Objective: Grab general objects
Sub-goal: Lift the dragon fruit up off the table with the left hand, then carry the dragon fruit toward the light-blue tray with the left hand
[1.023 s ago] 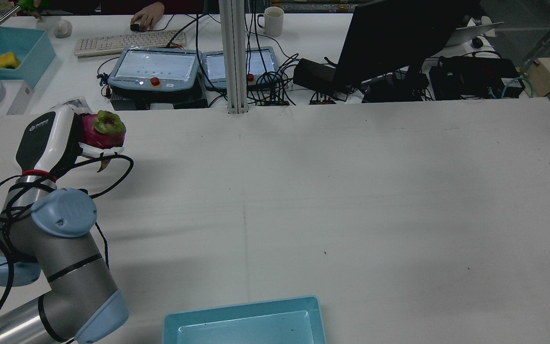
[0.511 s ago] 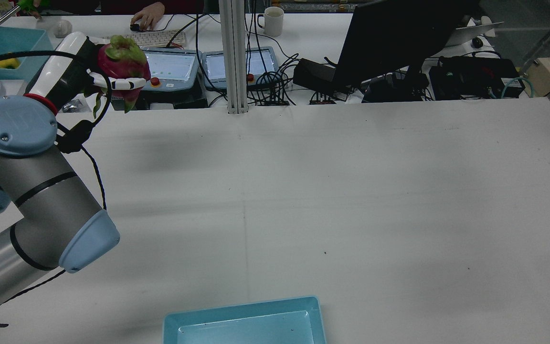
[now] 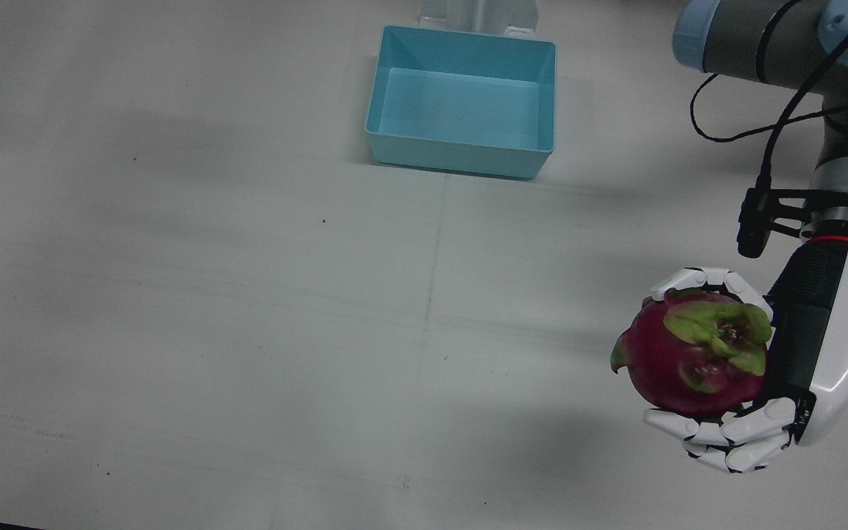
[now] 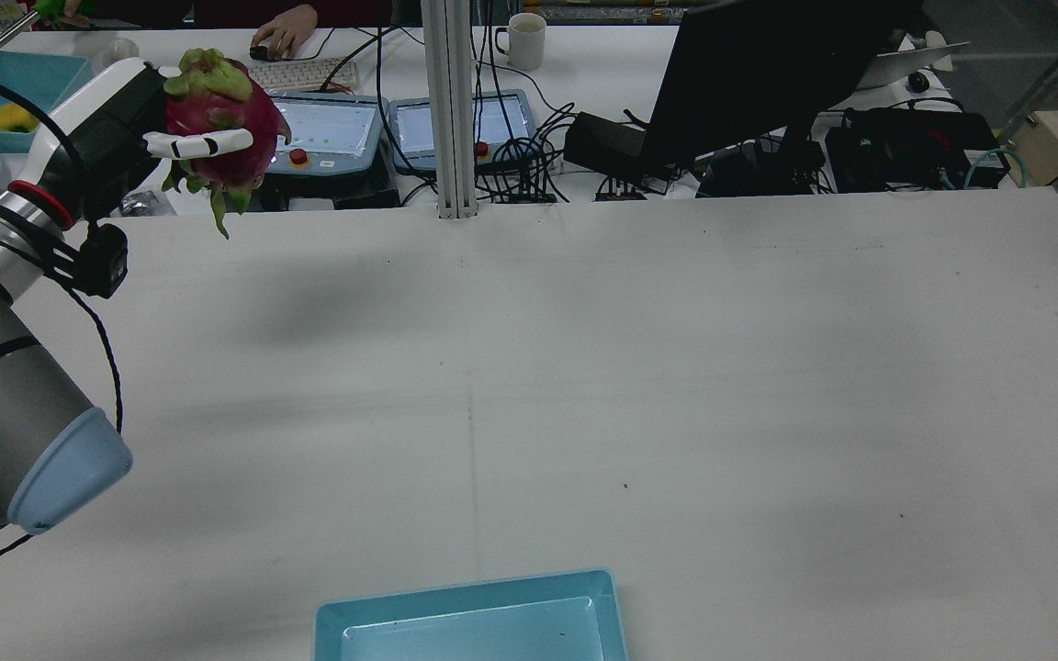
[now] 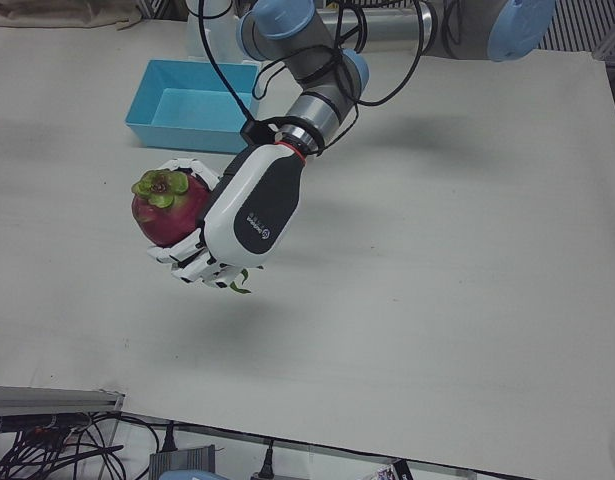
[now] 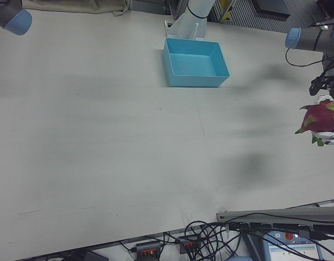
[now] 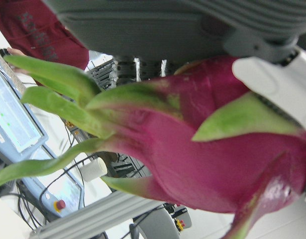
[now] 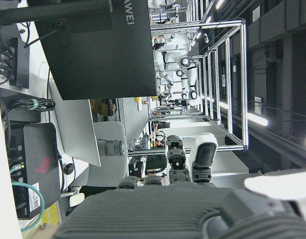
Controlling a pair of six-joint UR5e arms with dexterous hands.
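Note:
A magenta dragon fruit (image 3: pixel 689 361) with green scales is held off the white table, with my left hand (image 3: pixel 821 346) shut around it. In the rear view the dragon fruit (image 4: pixel 217 101) hangs high over the table's far left edge, with the left hand (image 4: pixel 116 119) to the left of it. The left-front view shows the fruit (image 5: pixel 167 210) cupped in the white fingers (image 5: pixel 192 265). It fills the left hand view (image 7: pixel 192 149). My right hand (image 8: pixel 185 159) shows only in its own view, fingers stretched out and holding nothing.
An empty blue bin (image 3: pixel 461 158) stands at the robot's side of the table, and in the rear view this bin (image 4: pixel 465 597) is at the bottom edge. Beyond the far edge are teach pendants (image 4: pixel 309 128), a metal post (image 4: pixel 451 110), a monitor (image 4: pixel 768 73) and cables.
My left arm has swung up and raised the dragon fruit well above the table toward the far edge. In the last half second it shifted slightly left.

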